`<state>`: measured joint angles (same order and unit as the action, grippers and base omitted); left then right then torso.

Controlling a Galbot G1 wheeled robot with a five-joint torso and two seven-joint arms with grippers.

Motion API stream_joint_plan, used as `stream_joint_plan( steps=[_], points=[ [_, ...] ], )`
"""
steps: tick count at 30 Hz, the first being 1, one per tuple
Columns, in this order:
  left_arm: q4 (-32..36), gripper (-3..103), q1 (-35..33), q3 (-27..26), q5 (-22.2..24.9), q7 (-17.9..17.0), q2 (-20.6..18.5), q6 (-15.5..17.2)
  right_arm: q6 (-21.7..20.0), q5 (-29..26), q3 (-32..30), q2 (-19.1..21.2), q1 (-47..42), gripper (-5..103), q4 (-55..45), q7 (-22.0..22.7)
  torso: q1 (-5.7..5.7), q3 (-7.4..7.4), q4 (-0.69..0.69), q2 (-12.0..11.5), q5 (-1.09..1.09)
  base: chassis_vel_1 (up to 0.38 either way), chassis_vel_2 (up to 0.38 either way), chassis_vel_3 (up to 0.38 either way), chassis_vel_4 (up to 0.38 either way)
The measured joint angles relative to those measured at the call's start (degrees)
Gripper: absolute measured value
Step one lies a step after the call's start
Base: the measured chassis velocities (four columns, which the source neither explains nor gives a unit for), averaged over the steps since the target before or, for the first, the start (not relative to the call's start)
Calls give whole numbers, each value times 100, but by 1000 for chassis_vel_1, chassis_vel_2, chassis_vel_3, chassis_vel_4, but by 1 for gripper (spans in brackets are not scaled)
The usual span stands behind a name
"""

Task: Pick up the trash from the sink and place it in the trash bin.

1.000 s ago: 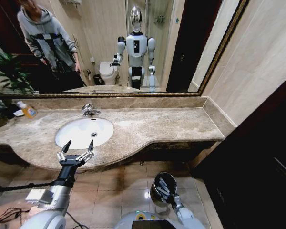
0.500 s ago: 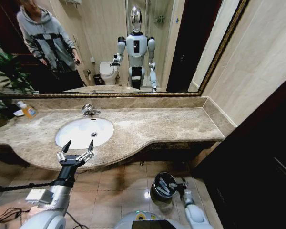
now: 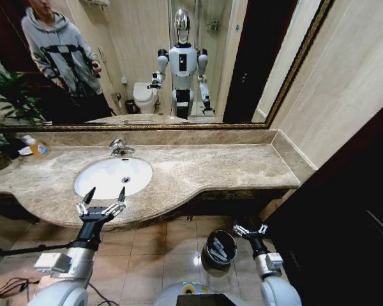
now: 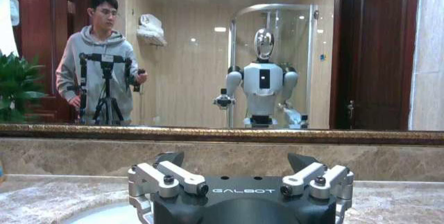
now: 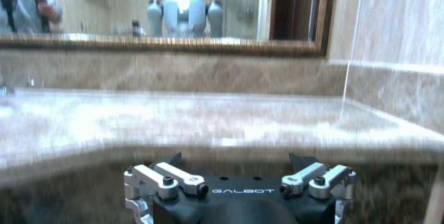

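Observation:
The white oval sink (image 3: 108,178) sits in the beige marbled counter (image 3: 230,166) below a chrome faucet (image 3: 119,147). My left gripper (image 3: 106,194) hovers open and empty over the counter's front edge, just before the basin; the left wrist view shows it (image 4: 236,159) facing the mirror. On the floor below stands the small dark trash bin (image 3: 210,241) with white tube-like trash (image 3: 218,252) inside. My right gripper (image 3: 250,227) is open and empty, just right of the bin and at about counter height. In the right wrist view it (image 5: 236,159) faces the counter's edge (image 5: 208,125).
A yellow-orange soap bottle (image 3: 37,148) stands at the counter's far left beside a plant (image 3: 6,102). A dark door or cabinet (image 3: 345,210) rises close on the right. The mirror (image 3: 179,57) reflects the robot and a person. Tiled floor lies around the bin.
My right gripper has moved from over the bin to the right and upward, uncovering the bin's inside. The left arm has not moved.

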<state>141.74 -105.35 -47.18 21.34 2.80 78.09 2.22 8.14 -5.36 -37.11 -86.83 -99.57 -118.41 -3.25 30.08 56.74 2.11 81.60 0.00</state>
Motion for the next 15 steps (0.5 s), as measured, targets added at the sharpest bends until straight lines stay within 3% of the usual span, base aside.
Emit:
stream_joint_plan(
  steps=[15],
  points=[
    [0,100,0,0,0,0,0,0,-448,2,103,-197,-234,100,-1667,-8,1,0,0,0,0,0,0,0,0]
  ],
)
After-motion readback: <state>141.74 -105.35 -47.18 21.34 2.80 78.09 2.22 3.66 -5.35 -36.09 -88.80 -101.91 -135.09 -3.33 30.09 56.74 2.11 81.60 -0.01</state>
